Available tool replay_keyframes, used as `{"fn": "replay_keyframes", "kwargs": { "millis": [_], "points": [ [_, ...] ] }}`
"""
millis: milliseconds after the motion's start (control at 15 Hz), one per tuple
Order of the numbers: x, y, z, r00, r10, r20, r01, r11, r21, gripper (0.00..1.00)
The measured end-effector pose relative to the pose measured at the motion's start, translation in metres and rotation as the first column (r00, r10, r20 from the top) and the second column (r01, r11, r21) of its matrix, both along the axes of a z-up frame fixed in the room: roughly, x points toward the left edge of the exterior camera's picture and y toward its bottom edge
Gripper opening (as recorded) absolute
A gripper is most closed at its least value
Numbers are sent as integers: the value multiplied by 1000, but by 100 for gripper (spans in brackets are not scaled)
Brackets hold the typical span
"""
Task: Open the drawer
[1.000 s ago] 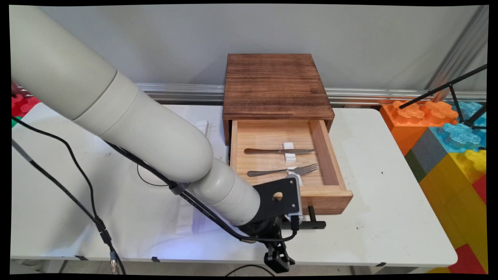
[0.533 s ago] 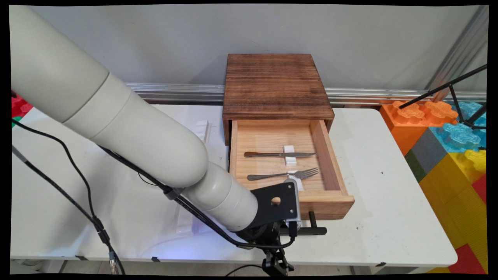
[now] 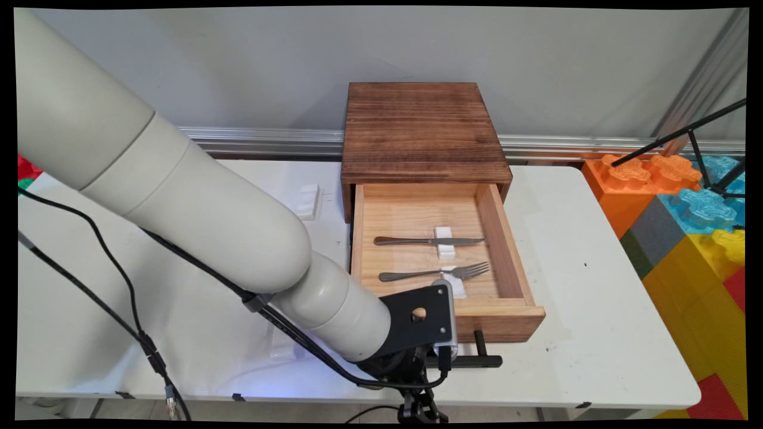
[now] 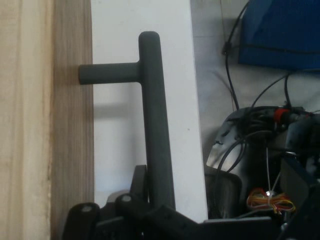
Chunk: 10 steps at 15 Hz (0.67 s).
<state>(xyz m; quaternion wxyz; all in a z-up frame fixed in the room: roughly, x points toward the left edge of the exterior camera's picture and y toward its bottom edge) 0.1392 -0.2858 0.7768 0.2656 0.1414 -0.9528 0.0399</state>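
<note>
A dark wooden cabinet (image 3: 420, 128) stands at the back of the white table, and its pale drawer (image 3: 503, 313) is pulled well out. In the drawer lie a knife (image 3: 426, 241) and a fork (image 3: 435, 273), each across a small white rest. In the main view my gripper (image 3: 438, 359) sits at the drawer's black bar handle (image 3: 484, 360), mostly hidden under the wrist. The hand view shows the handle (image 4: 151, 115) running down between the fingers of my gripper (image 4: 157, 197), which is shut on it, with the drawer's wooden front (image 4: 45, 120) to the left.
A small white block (image 3: 308, 201) lies on the table left of the cabinet. Large coloured toy bricks (image 3: 685, 202) and a black tripod leg (image 3: 691, 134) stand to the right. The table's near edge (image 3: 536, 400) is close to the handle. Black cables hang from the arm.
The drawer has slid further out toward the table's near edge, with my gripper moving the same way on its handle. The knife and fork rode along inside.
</note>
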Motion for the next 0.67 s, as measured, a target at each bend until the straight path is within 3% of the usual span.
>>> {"fn": "replay_keyframes", "kwargs": {
  "millis": [667],
  "points": [
    [2,9,5,1000,-5,-13,6,1000,8,100]
  ]
}}
